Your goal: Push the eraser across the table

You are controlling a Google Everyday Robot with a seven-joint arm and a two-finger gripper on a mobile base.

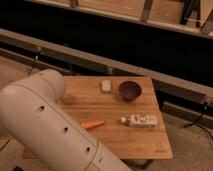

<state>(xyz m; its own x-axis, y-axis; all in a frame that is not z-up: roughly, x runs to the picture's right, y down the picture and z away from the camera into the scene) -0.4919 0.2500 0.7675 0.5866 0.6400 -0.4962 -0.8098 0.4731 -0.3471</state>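
The robot's big pale arm (47, 125) fills the lower left and covers the left part and near left corner of the bench (145, 140); whatever lies there is hidden. The arm itself is cut off by the bottom edge, and the tool is out of view, so where it is cannot be told. The eraser is near the far edge of the bench, left of the purple bowl. The left end of the carrot (93, 124) is hidden behind the arm. The print on the white tube (139, 120) is too blurred to read.
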